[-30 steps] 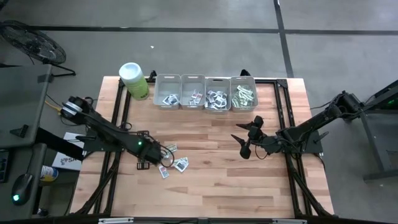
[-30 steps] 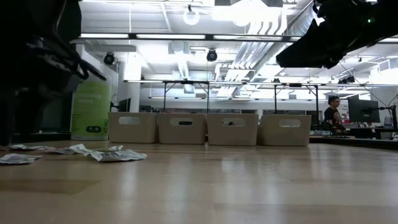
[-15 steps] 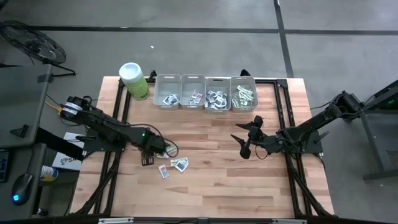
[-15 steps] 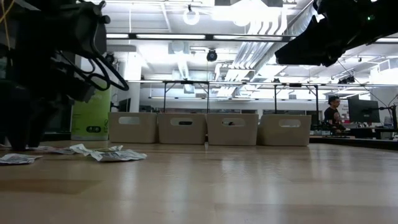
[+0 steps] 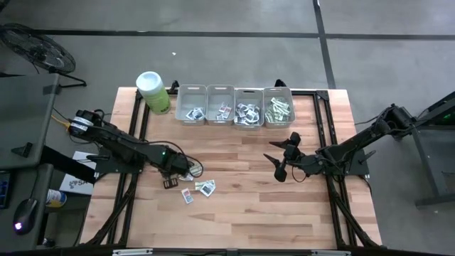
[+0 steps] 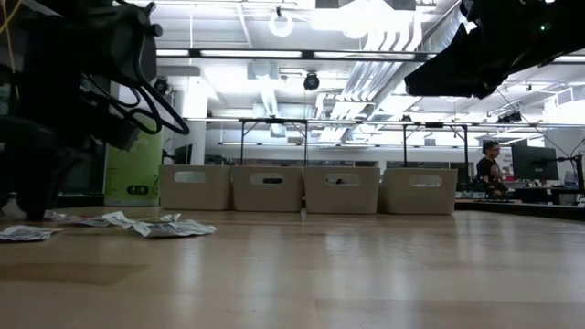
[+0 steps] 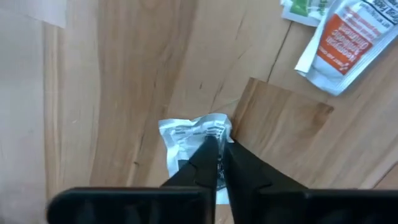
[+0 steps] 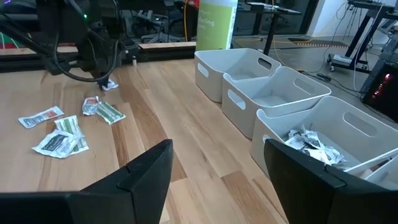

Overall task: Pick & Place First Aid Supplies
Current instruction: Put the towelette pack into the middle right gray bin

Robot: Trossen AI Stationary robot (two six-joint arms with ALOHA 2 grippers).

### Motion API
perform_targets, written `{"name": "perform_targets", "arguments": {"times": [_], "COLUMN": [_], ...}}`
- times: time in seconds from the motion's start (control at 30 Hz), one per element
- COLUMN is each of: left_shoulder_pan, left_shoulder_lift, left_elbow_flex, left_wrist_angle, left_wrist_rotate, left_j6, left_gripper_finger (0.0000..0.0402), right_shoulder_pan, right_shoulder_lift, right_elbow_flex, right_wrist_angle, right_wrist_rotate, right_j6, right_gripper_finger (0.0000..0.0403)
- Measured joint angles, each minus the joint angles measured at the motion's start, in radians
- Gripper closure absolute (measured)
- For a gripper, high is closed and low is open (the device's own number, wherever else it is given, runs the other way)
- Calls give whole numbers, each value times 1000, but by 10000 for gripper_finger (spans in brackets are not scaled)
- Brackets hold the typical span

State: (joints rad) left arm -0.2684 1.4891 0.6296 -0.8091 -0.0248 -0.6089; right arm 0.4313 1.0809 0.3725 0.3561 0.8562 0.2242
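Since the frame 1 second back, the left gripper has dropped a little toward the table with barely any sideways shift, and its jaws — wide apart then — now stand pinched together on a small white packet. The loose packets have barely stirred; the right arm has not moved at all.

In the left wrist view the 2 dark fingers meet at their tips over the white packet, which lies flat on the wooden table. Its printed end sticks out past the fingertips and its long axis runs roughly in line with the fingers. Near it lies an orange-printed packet, tilted on the diagonal, apart from the pinched one.

From above, the remaining loose packets sit just beside the left gripper, toward the table's near edge. A further share of supplies lies in the 4 grey bins along the far edge, next to the lime-green canister.

The right gripper hovers over the table's right half with jaws spread apart — nothing between them.
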Motion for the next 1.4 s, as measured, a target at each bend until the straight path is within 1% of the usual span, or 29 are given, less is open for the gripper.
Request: {"name": "perform_targets", "arguments": {"times": [0.07,0.13,0.23,0.3,0.33,0.43,0.5,0.57,0.63,0.73,0.83,0.93,1.0,1.1,1.27,1.4], "left_shoulder_pan": [0,0,0,0,0,-1,0,0,0,0,0,0,0,0,0,0], "left_shoulder_lift": [0,-3,-7,-7,-7,-10,-11,-11,-13,-13,-13,-13,-14,-14,-14,-14], "left_elbow_flex": [0,7,60,103,126,197,225,259,285,321,353,381,393,404,406,406], "left_wrist_angle": [-3,-11,-56,-98,-127,-123,-141,-133,-134,-138,-126,-106,-72,25,200,284], "left_wrist_rotate": [0,0,-4,-33,-44,-79,-102,-122,-143,-161,-198,-255,-300,-358,-415,-463], "left_j6": [-2,-3,-2,-1,6,46,71,86,102,123,148,188,220,279,405,460], "left_gripper_finger": [395,393,398,399,399,400,400,401,401,401,401,401,401,401,401,401], "right_shoulder_pan": [0,0,0,0,0,0,0,-1,-6,-7,-5,-3,-4,-6,-6,-6], "right_shoulder_lift": [0,0,0,-3,-3,-3,-10,-23,-42,-77,-96,-95,-93,-92,-92,-92], "right_elbow_flex": [0,0,0,0,0,0,0,0,0,0,0,0,0,0,0,0], "right_wrist_angle": [-4,-18,-16,-12,-9,11,35,69,101,109,88,48,3,-66,-84,-83], "right_wrist_rotate": [0,15,118,183,198,232,276,292,268,141,76,53,52,48,28,-11], "right_j6": [0,1,16,38,42,37,7,-35,-76,-110,-109,-74,6,101,116,116], "right_gripper_finger": [155,155,155,155,155,155,155,155,155,155,155,155,155,155,155,155]}}
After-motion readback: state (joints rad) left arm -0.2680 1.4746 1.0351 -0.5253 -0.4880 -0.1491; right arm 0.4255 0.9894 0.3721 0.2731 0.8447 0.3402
